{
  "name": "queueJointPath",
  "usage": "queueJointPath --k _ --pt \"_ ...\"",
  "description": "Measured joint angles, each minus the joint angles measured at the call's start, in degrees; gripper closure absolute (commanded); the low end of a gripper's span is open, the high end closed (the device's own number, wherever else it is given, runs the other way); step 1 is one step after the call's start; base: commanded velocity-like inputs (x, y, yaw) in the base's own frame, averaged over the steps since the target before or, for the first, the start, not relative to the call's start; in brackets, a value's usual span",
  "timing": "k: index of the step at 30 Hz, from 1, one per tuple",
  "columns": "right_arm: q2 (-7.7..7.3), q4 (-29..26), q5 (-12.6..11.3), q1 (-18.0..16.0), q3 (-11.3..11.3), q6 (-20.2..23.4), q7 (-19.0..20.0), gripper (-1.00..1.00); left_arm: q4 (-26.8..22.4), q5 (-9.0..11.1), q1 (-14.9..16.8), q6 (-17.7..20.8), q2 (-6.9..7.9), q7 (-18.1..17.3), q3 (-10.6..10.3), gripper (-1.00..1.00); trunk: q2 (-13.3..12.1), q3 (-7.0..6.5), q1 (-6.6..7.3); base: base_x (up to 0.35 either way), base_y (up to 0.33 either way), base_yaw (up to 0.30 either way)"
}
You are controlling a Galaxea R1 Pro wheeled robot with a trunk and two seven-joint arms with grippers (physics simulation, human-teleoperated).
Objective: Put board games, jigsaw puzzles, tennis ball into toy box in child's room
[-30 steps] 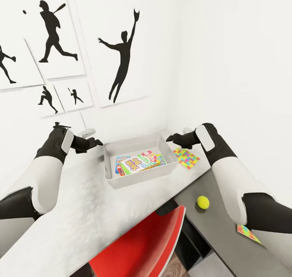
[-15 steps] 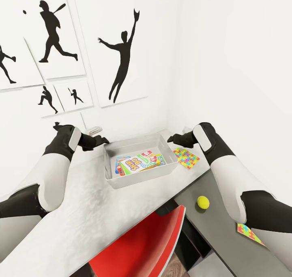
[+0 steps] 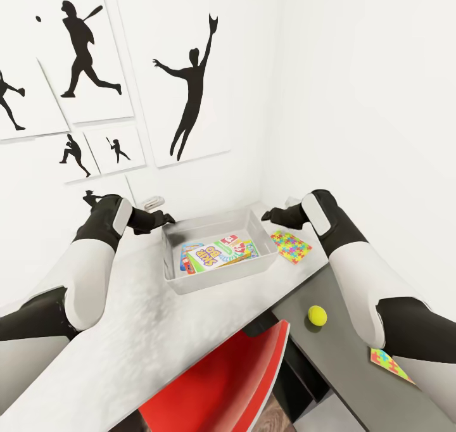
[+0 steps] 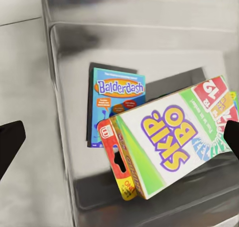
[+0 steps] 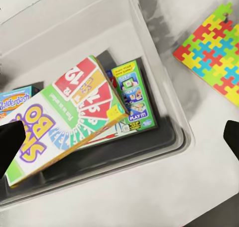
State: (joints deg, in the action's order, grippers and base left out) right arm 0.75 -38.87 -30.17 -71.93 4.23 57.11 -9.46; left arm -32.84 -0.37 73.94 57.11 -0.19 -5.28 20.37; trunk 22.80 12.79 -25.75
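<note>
Beside toy box [image 3: 218,279], jigsaw puzzle [image 3: 291,246], tennis ball [image 3: 317,315], red chair [image 3: 234,381], both tools released.

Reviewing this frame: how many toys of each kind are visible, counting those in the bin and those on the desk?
Board games: 3, all in the toy box: Skip-Bo box, Balderdash box, green-edged game box partly under Skip-Bo.
Jigsaw puzzles: 2, on the desk: one beside the bin, one on the dark section.
Tennis ball: 1, on the dark section.
Total: 6
</note>
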Motion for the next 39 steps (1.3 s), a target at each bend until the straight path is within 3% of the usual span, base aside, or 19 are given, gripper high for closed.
queueJointPath --k 15,39 --pt "-0.05 -1.7 -0.01 0.0 0.02 0.65 -0.26 -1.0 0.0 -0.05 0.0 -0.06 -0.1 -0.06 -0.06 -1.0 0.0 0.13 0.0 0.0 0.0 0.0" --pt "0.01 -1.79 0.06 -0.13 0.05 0.68 -0.27 -1.0 0.0 0.01 0.0 -0.05 0.08 -0.05 -0.04 -1.0 0.0 2.23 0.0 0.0 0.0 0.0"
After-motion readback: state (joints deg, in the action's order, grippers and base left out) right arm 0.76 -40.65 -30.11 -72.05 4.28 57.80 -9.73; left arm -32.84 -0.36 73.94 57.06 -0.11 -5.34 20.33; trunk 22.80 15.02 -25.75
